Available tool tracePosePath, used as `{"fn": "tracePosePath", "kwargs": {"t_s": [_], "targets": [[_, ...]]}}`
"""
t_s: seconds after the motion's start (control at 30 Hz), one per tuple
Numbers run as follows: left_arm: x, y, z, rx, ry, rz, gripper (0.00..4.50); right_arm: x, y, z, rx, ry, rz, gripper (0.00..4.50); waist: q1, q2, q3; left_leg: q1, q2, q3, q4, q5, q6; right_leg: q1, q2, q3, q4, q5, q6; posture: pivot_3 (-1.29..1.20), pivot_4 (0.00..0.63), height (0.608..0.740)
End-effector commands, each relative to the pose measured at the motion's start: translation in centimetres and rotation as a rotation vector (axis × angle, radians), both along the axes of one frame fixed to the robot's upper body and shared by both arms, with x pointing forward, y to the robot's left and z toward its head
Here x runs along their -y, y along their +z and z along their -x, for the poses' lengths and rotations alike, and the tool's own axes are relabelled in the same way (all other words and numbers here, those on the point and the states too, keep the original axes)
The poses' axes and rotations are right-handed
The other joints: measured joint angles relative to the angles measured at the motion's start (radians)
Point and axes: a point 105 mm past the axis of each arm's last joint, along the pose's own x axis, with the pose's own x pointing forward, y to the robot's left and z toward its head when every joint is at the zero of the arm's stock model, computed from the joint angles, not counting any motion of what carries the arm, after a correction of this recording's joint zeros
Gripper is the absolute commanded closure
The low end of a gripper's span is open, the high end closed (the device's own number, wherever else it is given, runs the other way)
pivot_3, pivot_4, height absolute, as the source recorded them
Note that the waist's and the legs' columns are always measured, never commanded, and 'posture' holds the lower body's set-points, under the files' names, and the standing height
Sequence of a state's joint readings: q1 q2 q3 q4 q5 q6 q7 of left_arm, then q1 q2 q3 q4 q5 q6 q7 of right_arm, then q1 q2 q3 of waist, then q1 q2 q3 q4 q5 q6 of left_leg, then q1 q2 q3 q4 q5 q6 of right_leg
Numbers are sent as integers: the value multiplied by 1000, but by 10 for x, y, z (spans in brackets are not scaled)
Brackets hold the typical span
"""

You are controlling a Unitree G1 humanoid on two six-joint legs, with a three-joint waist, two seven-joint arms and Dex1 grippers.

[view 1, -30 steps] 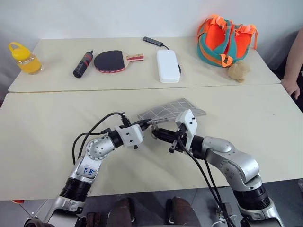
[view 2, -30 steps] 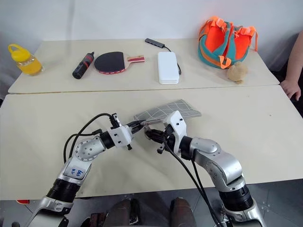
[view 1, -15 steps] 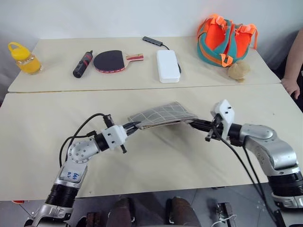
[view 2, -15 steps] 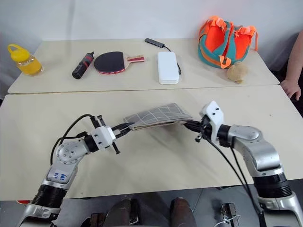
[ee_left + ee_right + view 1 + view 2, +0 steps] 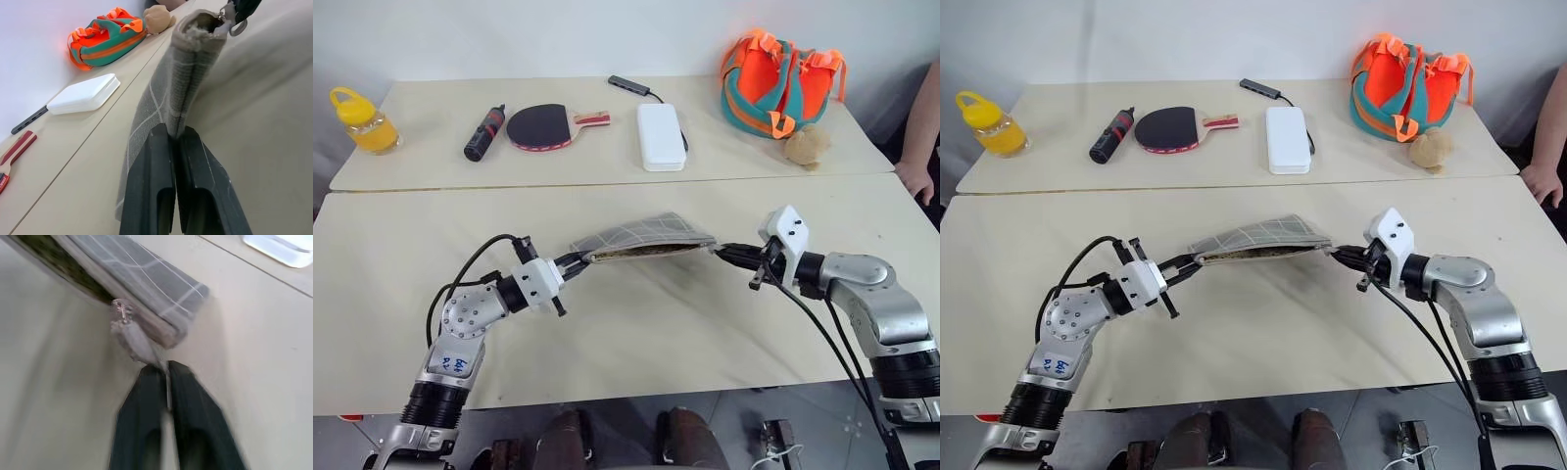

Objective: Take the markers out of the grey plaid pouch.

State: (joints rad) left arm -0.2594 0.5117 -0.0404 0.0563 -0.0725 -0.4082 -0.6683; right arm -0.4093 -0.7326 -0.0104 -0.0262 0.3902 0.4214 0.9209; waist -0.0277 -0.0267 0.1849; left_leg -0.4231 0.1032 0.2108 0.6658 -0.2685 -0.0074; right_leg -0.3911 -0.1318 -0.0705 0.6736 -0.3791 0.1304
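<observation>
Meanwhile the grey plaid pouch (image 5: 644,239) hung above the near table (image 5: 636,333), the left gripper (image 5: 576,264) pinching its nine-o'clock end, the right gripper (image 5: 721,251) nipping the ring pull (image 5: 120,309) at three o'clock.

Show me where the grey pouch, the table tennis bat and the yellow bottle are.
grey pouch (image 5: 646,235), left eye view, on its checked side.
table tennis bat (image 5: 540,126), left eye view, on its dark blade.
yellow bottle (image 5: 364,124), left eye view, on its body.

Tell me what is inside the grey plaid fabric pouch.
Through the open slit of the grey plaid fabric pouch a beige lining strip shows; deeper is dark and covered by fabric, so no markers can be made out.
</observation>
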Motion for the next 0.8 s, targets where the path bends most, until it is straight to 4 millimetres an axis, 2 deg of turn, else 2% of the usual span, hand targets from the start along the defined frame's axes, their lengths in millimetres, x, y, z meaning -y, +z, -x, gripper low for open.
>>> {"fn": "tracePosePath", "kwargs": {"t_s": [0.03,0.13,0.23,0.3,0.33,0.43,0.47,0.57,0.67,0.8], "targets": [[0,8,1,42,-4,16,4500,7,22,4,66,6,4,2902,0,0,0,0,0,0,0,0,0,0,0,0,0,0,0,0,150,740],[0,7,0,43,-6,17,4500,16,30,5,81,-10,27,1886,1,0,0,0,0,0,0,0,0,0,0,0,0,0,0,0,150,740],[0,6,-1,39,-4,18,4500,15,51,4,136,-17,-5,892,-1,0,0,0,0,0,0,0,0,0,0,0,0,0,0,0,150,740],[-1,5,-2,35,-5,20,4500,1,72,4,206,19,-64,892,-6,0,0,0,0,0,0,0,0,0,0,0,0,0,0,0,150,740],[0,4,-2,33,-6,22,4500,-13,81,9,226,71,-111,1010,-9,0,0,0,0,0,0,0,0,0,0,0,1,0,0,0,150,740],[1,4,-3,30,-7,27,4500,-45,88,23,248,182,-165,1863,-7,0,0,1,1,0,0,0,-1,-1,1,0,2,0,0,0,150,740],[2,5,-4,28,-7,33,4500,-55,87,26,272,205,-154,2200,-3,0,0,0,1,0,0,0,-1,-1,1,0,2,0,0,0,150,740],[4,6,-4,30,-10,45,4500,-84,67,34,329,287,-17,3288,1,0,0,0,0,0,0,0,0,-1,0,0,1,0,0,0,150,740],[6,6,-3,31,-12,47,4500,-100,63,35,369,301,-27,4363,2,0,0,0,0,0,0,-1,0,0,-1,0,0,0,0,0,150,740],[9,5,-2,33,-14,50,4500,-108,42,38,399,340,78,4468,1,0,0,0,0,0,1,0,0,0,0,0,1,0,0,0,150,740]]}}
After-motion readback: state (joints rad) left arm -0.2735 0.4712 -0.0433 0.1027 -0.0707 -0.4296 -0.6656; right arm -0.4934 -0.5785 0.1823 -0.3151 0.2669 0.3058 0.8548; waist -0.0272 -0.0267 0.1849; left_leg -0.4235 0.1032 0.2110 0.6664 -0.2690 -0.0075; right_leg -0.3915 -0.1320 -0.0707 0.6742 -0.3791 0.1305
